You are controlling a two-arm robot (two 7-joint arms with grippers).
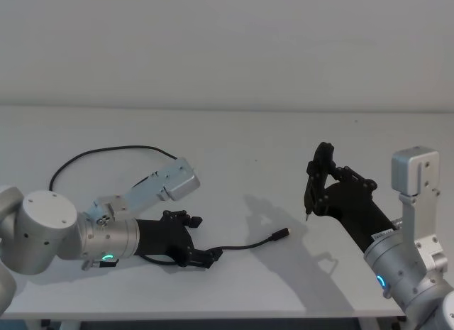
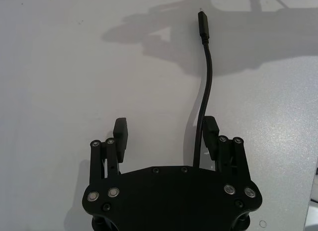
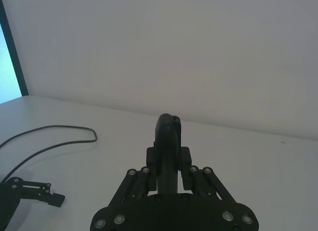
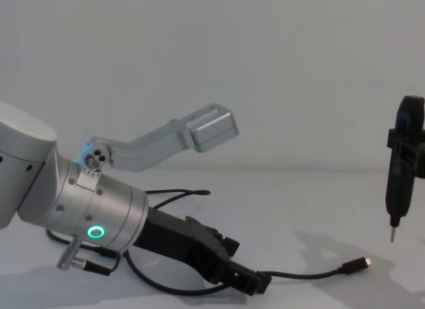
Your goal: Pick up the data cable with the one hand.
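Your left gripper [image 2: 166, 126]: fingers spread, low by table [image 1: 248, 131] front edge. Between them lies data cable [image 2: 206, 77], hugging 1 finger, long axis along reach, plug toward right edge. Farther off, right gripper [image 1: 323, 175] clamps slim tool [image 4: 396, 189].

this reads to me as a robotics lab or test room: a plain white table [image 1: 234, 138] runs back to a blank white wall [image 1: 227, 39] at 12 o'clock. my rig's silver left arm [image 1: 50, 231] lies at 8 o'clock, the right arm [image 1: 415, 262] at 4 o'clock. a dark frame strip [image 3: 13, 47] edges a bright pane [image 3: 6, 77].
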